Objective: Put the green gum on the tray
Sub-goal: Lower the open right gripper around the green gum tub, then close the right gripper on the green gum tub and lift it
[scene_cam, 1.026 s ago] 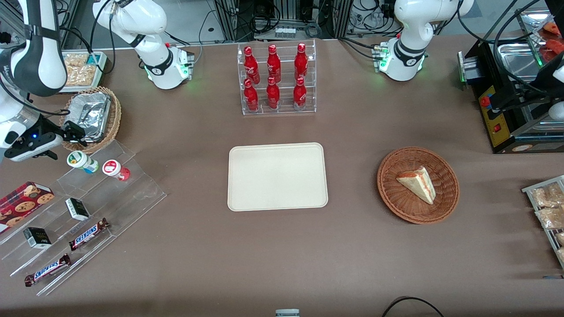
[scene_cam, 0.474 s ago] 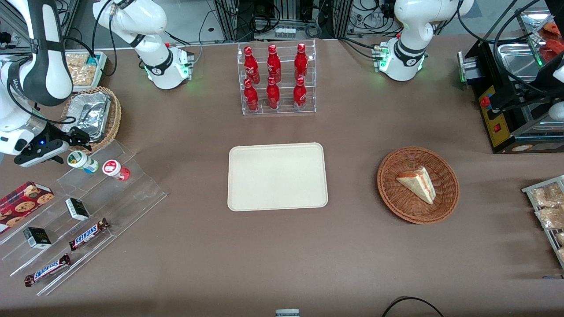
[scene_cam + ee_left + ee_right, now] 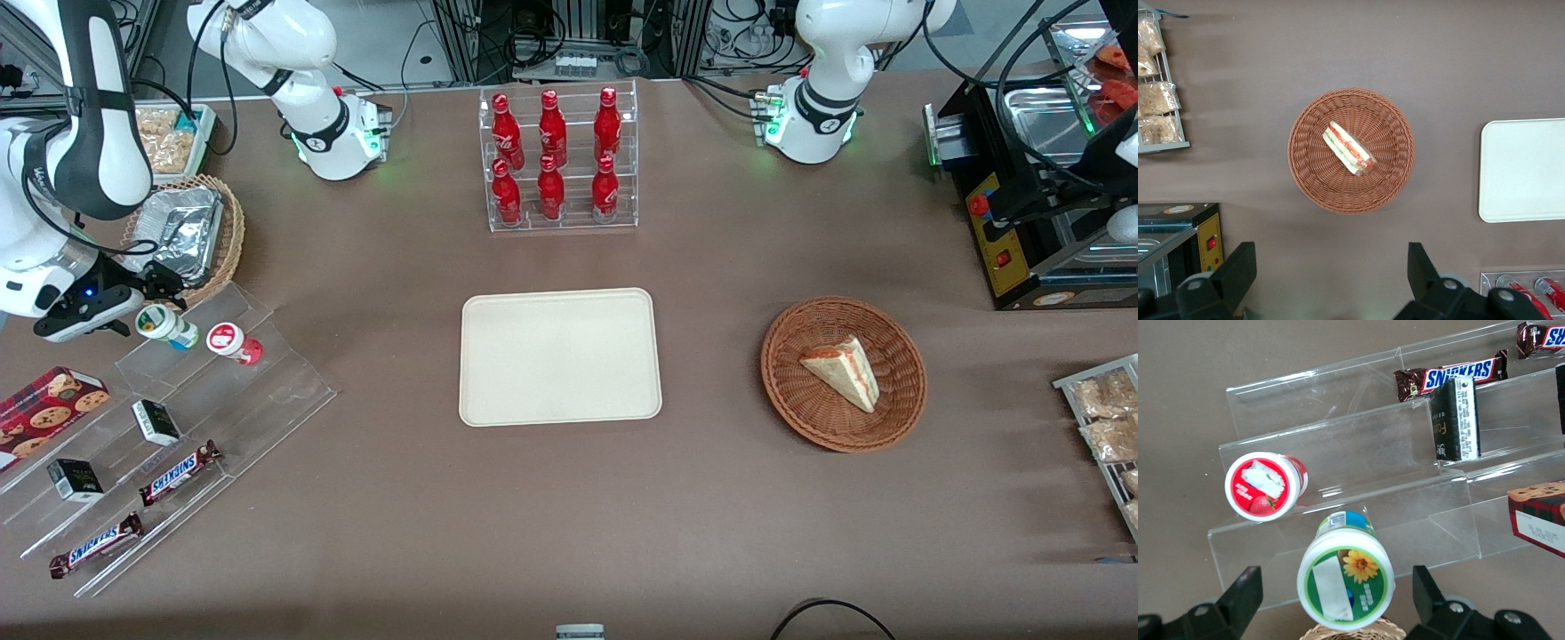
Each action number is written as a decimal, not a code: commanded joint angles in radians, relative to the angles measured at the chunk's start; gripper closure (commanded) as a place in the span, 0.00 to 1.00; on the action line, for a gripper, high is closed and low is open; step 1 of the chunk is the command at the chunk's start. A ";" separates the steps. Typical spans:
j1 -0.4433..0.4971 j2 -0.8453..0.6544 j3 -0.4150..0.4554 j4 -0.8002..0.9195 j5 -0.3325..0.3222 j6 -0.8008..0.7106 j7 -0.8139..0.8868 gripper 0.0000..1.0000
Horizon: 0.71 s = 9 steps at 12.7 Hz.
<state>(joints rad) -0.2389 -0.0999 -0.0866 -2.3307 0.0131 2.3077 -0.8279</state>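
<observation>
The green gum [image 3: 164, 324] is a small bottle with a white lid and a green mark. It stands on the top step of a clear acrylic stand [image 3: 178, 418], beside the red-lidded gum [image 3: 233, 342]. In the right wrist view the green gum [image 3: 1345, 578] lies between my open fingers [image 3: 1241, 597], which do not touch it. My gripper [image 3: 142, 298] hangs just above the green gum, toward the working arm's end of the table. The cream tray [image 3: 560, 356] lies flat and bare at the table's middle.
A wicker basket with a foil container [image 3: 182, 233] sits right beside the gripper. The stand's lower steps hold Snickers bars [image 3: 178, 472] and small dark boxes [image 3: 156, 421], and the top step a cookie box [image 3: 44, 407]. A rack of red bottles [image 3: 556, 160] stands farther from the camera than the tray. A basket with a sandwich [image 3: 843, 373] sits toward the parked arm's end.
My gripper has come down a little, to just above the green gum. The gum has not moved.
</observation>
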 commanded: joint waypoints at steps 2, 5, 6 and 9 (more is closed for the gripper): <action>0.003 0.016 -0.002 -0.004 -0.012 0.033 -0.010 0.00; 0.001 0.016 -0.002 -0.004 -0.012 0.032 -0.011 0.01; 0.000 0.015 -0.002 -0.004 -0.012 0.030 -0.011 0.01; 0.000 0.014 -0.002 -0.004 -0.010 0.025 -0.025 0.61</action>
<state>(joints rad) -0.2387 -0.0838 -0.0862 -2.3309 0.0131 2.3203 -0.8369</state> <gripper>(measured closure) 0.057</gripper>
